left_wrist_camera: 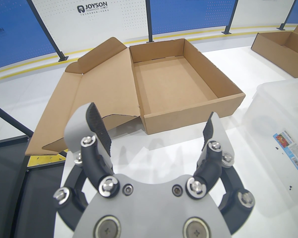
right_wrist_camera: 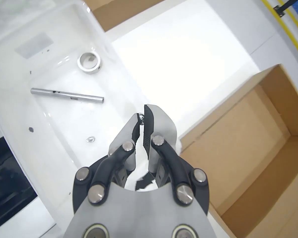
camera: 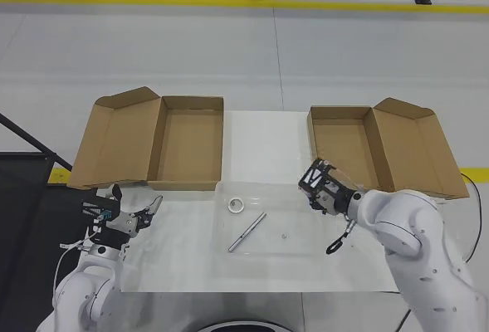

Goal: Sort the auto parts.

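Observation:
A clear plastic bin in the middle of the table holds a metal ring, a steel rod and a small washer-like part. The ring and the rod lie in the bin's left half. My right gripper is shut on a small shiny metal part, held above the bin's rim beside the right cardboard box. That gripper sits at the box's near left corner. My left gripper is open with nothing in it, well above the table before the left box.
Two open cardboard boxes with flaps folded outward stand at the back: one on the left, one on the right. Bare white table lies between them. The left gripper is near the table's left edge.

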